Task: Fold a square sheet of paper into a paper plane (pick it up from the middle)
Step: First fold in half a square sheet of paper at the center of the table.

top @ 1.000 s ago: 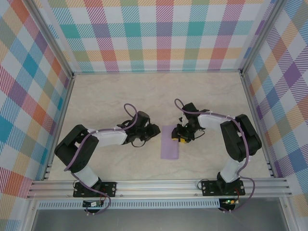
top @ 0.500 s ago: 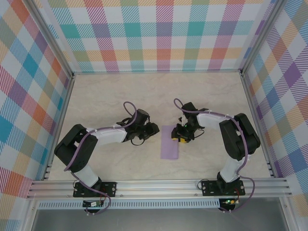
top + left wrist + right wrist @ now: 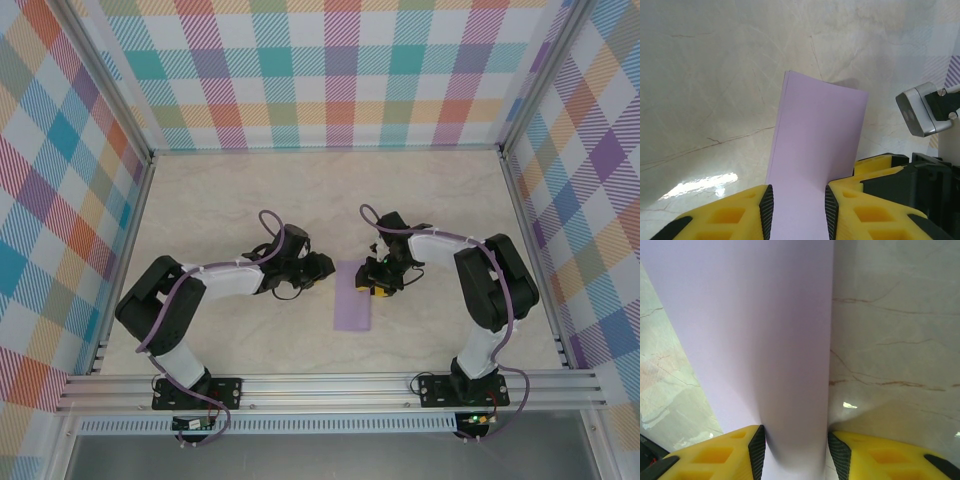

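Top external: my left jaws and right jaws flank the half-folded square sheet of paper (image 3: 350, 308), probably steadying its crease; neither pinches it.

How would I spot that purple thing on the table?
Inside the checked walls is a marble-look table. On it, between the left arm and the right arm, lies the square sheet of paper. It alone is flat, plain lilac, a narrow rectangle.
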Available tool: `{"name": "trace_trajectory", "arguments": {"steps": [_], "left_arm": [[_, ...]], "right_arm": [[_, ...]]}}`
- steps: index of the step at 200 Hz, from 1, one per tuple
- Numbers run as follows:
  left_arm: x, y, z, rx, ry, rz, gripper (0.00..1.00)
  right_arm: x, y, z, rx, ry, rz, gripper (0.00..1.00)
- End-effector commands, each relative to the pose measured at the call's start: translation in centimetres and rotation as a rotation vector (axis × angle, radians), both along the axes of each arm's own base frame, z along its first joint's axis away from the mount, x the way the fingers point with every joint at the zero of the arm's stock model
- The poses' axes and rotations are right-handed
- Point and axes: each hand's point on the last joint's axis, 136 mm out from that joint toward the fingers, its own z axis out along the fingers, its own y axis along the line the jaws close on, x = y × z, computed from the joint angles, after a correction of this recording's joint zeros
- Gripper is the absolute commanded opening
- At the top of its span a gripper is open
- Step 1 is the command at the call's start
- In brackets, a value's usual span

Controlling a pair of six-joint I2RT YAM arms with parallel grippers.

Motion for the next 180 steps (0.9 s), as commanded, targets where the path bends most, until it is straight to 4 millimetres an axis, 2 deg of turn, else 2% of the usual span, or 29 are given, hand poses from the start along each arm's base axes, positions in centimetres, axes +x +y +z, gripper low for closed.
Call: {"name": "trace_trajectory", "arguments": {"steps": [1,92,180], "left_arm": [[0.1,-0.4,0.0,-0.012,-0.004,-0.021,0.34],[-0.1,-1.7,-0.4,-0.018,0.016,-0.057,0.30],[-1.0,-4.6,-1.1,-0.077,0.044,-0.142,0.09]], "right_arm": [[-1.7,-3.0,-6.9,-0.205,0.024,0.059,0.46],[-1.7,-3.4,-7.7,-0.250,0.039,0.071,0.46],[-1.9,-3.1,-8.3,-0.249,0.051,0.070,0.46]]}}
